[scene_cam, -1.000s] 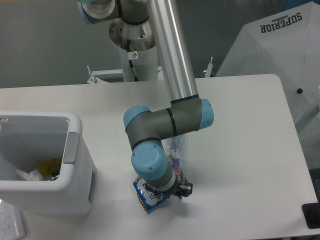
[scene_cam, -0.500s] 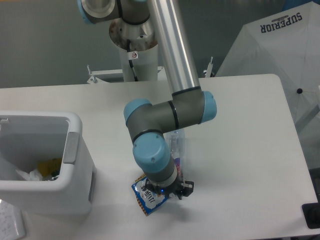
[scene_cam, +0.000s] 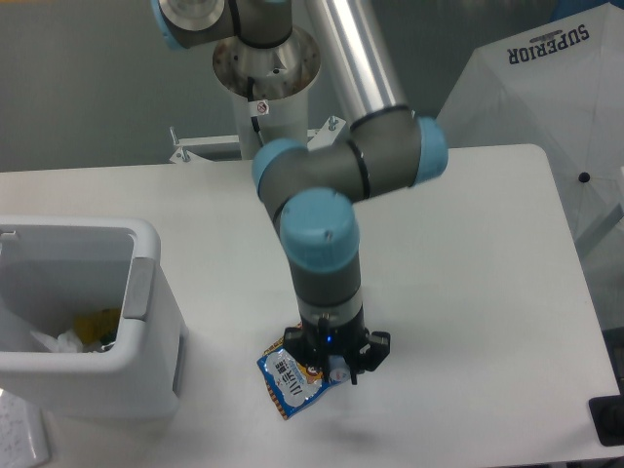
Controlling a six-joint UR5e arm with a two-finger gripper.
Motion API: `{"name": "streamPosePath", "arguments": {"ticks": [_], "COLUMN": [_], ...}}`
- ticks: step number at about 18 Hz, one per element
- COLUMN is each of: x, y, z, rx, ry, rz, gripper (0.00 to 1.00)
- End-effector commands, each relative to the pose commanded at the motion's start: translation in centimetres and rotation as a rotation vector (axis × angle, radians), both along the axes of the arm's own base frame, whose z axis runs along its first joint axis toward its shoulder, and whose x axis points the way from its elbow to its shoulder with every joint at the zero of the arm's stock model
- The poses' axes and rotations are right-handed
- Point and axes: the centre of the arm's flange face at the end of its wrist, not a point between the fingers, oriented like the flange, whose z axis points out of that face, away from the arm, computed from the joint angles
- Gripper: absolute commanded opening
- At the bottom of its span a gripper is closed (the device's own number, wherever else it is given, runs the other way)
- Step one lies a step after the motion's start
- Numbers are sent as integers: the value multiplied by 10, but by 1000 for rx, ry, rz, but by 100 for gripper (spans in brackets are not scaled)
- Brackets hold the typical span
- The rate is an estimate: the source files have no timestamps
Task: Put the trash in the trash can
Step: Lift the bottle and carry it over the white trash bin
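The flat blue-orange snack packet (scene_cam: 290, 381) lies on the white table, right of the trash can. My gripper (scene_cam: 333, 367) points mostly down over the packet's right edge and is well above it. The fingers show below the wrist, closed on the bottle. The bottle is held between them, its white end showing. The trash can (scene_cam: 146, 292), a white boxy bin with a thick rim and a grey side panel, stands at the left edge and holds some yellow and white scraps.
A white umbrella (scene_cam: 546, 107) marked SUPERIOR leans past the table's far right corner. The arm's base column (scene_cam: 268, 107) rises behind the table's far edge. A dark object (scene_cam: 609, 419) sits at the right front corner.
The forearm has swung up from a low, leftward lean to nearly upright over the packet, and the elbow rose to the right. The bottle seen behind the arm is now lifted in the gripper. The packet has barely shifted.
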Motion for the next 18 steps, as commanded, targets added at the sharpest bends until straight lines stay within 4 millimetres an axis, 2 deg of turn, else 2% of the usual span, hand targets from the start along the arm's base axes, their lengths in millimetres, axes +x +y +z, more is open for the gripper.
{"name": "streamPosePath", "arguments": {"ticks": [6,10,12,14,17,18], "x": [9,25,36,39,59,63], "y": [3,13,17,16,8,7], "z": [97,155,172,188,229,237], "rx": [281,484,577,640,707,728], "ry": [-65,-96,-161,-187,-173,-185], "rz": [-20,-141,-220,-261,-314,-329], "gripper": [0,0,0,0,0,0]}}
